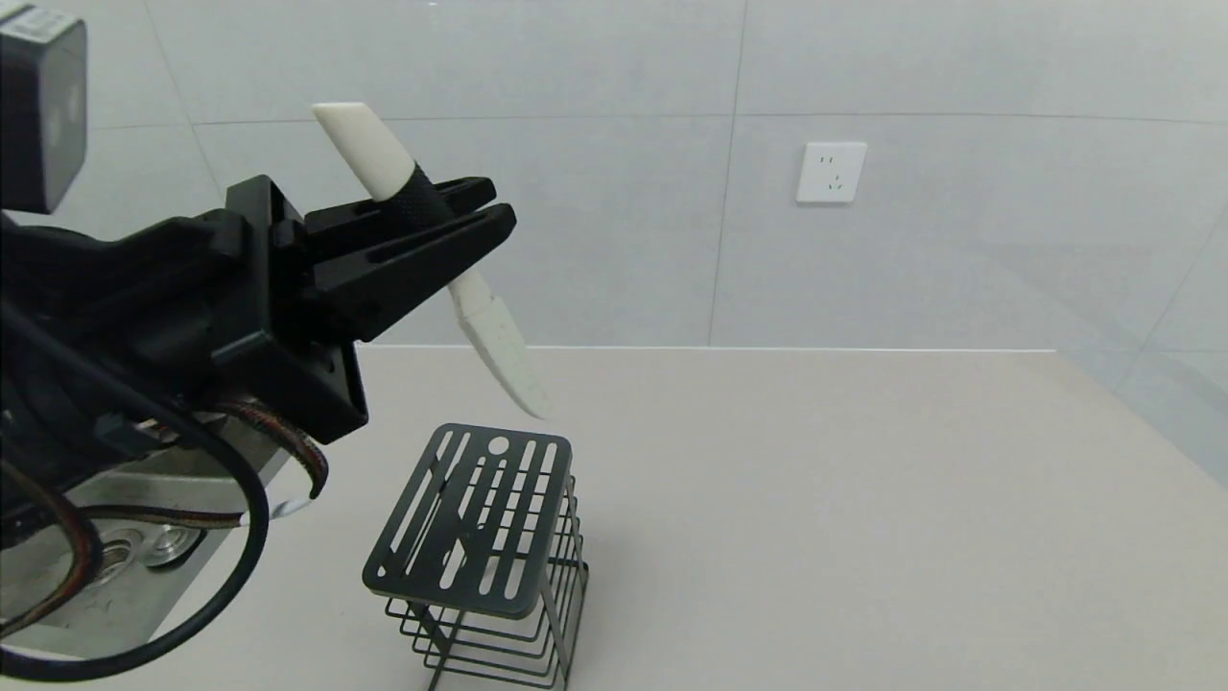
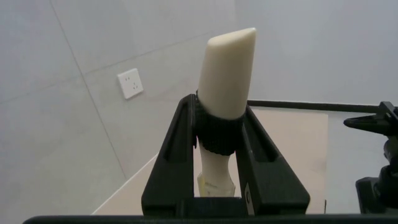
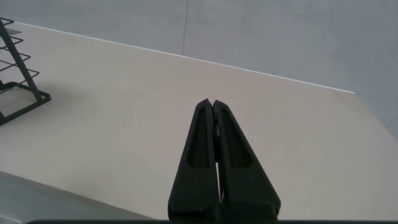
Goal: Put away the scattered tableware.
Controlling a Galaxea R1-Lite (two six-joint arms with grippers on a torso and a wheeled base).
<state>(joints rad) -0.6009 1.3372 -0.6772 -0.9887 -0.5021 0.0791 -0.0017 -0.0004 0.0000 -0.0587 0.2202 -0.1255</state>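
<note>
My left gripper (image 1: 456, 216) is shut on a white knife (image 1: 499, 341) with a black grip band, held high above the counter. The knife is tilted, its handle (image 1: 360, 144) up and to the left, its blade tip pointing down toward a black slotted wire rack (image 1: 470, 523) standing just below. In the left wrist view the knife handle (image 2: 227, 71) sticks up between the two black fingers (image 2: 177, 146). My right gripper (image 3: 213, 112) is shut with nothing in it, above the bare counter (image 3: 124, 112); a corner of the rack (image 3: 15, 81) is off to one side.
A steel sink (image 1: 125, 557) with a drain lies at the left edge of the beige counter (image 1: 815, 499). The tiled wall behind carries a white socket (image 1: 831, 173). Open counter stretches to the right of the rack.
</note>
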